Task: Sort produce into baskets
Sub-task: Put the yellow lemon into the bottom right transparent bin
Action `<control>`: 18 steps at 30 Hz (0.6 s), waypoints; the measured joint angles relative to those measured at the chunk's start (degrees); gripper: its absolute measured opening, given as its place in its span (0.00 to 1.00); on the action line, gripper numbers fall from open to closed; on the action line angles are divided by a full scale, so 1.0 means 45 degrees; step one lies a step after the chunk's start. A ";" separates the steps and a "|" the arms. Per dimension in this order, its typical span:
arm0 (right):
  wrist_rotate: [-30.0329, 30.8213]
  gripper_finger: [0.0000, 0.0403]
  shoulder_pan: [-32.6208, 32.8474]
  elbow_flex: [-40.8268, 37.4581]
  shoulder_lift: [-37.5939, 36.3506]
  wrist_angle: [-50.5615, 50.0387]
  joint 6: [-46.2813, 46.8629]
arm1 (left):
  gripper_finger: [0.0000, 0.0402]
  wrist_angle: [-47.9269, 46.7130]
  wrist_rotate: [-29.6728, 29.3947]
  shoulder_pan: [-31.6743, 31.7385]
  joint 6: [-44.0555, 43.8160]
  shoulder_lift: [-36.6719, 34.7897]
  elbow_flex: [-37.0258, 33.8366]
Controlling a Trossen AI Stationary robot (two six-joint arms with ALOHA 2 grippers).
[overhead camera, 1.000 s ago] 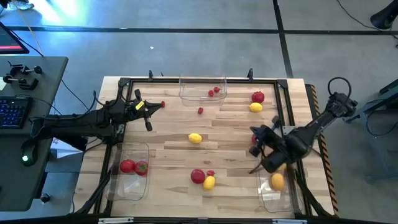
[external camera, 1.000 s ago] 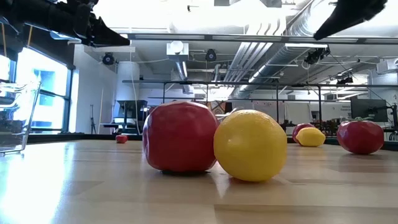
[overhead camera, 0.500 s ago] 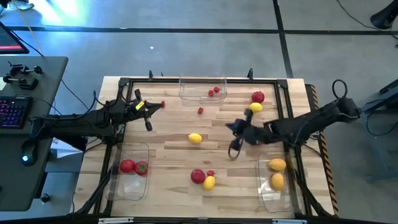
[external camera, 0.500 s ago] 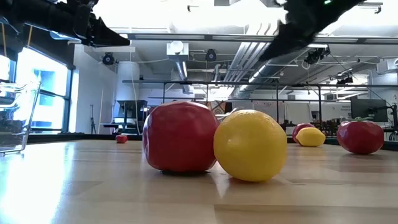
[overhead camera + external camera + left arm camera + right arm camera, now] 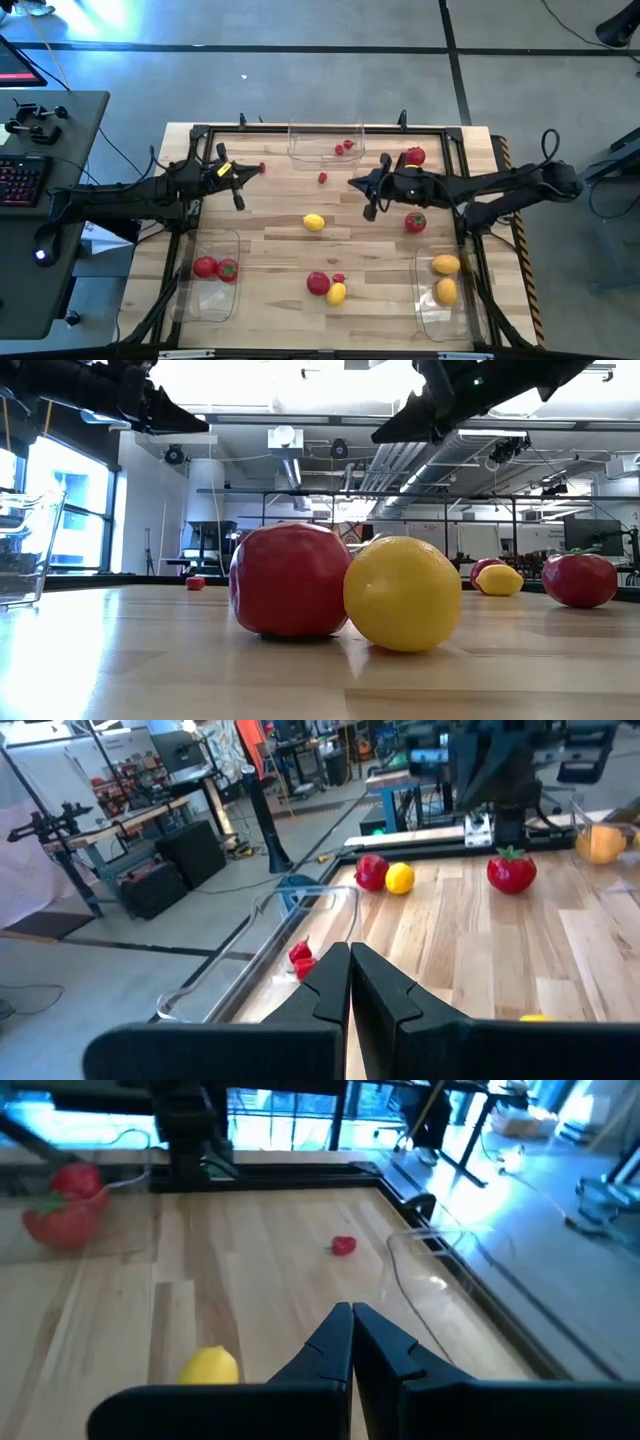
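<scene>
Above worktop (image 5: pixel 280 215) centre: right gripper (image 5: pixel 368 190) empty, fingers together.
Small red toy berry (image 5: pixel 322 178) at ten o'clock, presumably next; left gripper (image 5: pixel 238 186) idle, fingers together.

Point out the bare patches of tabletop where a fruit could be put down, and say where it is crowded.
Bare wood lies between the left basket and the red tomato, and between the single lemon and the loose tomato. Crowded: the far right corner, where the right claw, shut, hangs by a tomato and lemon.
</scene>
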 joint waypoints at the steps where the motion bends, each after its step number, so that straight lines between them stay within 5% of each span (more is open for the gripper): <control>1: -0.0004 0.00 -0.0044 0.0000 0.0045 -0.0007 0.0270 | 0.00 0.0072 0.0000 0.0000 -0.0029 -0.0005 0.0000; 10: 0.0011 0.00 -0.0080 0.0005 0.1055 0.0089 0.0915 | 0.00 0.0185 0.0001 0.0000 -0.0597 0.0252 0.0000; 18: 0.1678 0.00 -0.0082 0.0005 0.1524 0.0418 0.0576 | 0.00 0.0800 0.0710 0.0000 -0.0386 0.0966 -0.0003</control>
